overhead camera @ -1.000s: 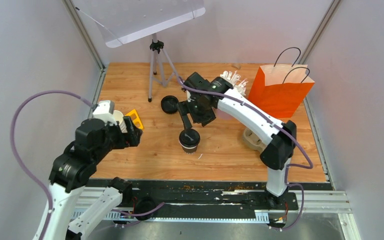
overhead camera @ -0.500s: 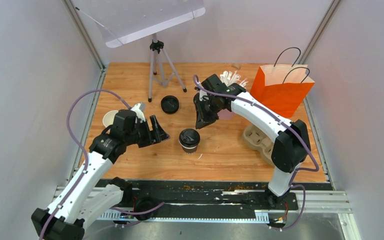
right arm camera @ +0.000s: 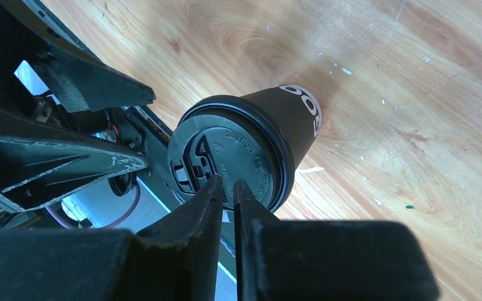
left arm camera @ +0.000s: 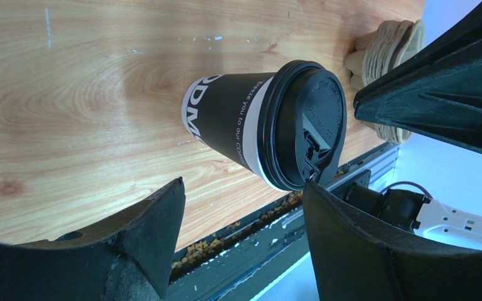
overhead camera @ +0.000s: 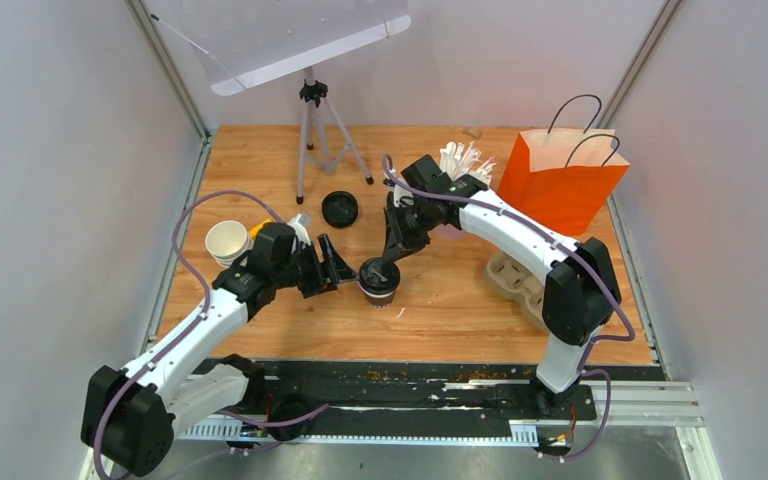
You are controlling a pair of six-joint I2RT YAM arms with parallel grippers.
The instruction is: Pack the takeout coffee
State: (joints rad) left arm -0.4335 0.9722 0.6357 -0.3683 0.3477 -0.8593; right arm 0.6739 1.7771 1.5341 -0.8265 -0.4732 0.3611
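A takeout coffee cup [overhead camera: 379,281], dark-walled with a black lid [right arm camera: 226,157], stands upright in the middle of the table. My right gripper [overhead camera: 384,259] is shut, nothing between its fingers, its tips at the lid's top [right arm camera: 227,185]. My left gripper [overhead camera: 336,268] is open just left of that cup. In the left wrist view the cup [left arm camera: 238,122] lies just beyond the fingertips [left arm camera: 243,188], not between them. A white cup [overhead camera: 227,241] without a lid stands at the left. A loose black lid [overhead camera: 340,208] lies behind the middle.
A brown pulp cup tray [overhead camera: 516,280] sits at the right under the right arm. An orange paper bag [overhead camera: 560,182] stands at the back right, with a pink cup of white straws [overhead camera: 462,160] beside it. A tripod [overhead camera: 311,135] stands at the back.
My left arm has swung right from the white cup to the lidded cup, jaws a little narrower. My right gripper shut, drew back, then came down onto the lid.
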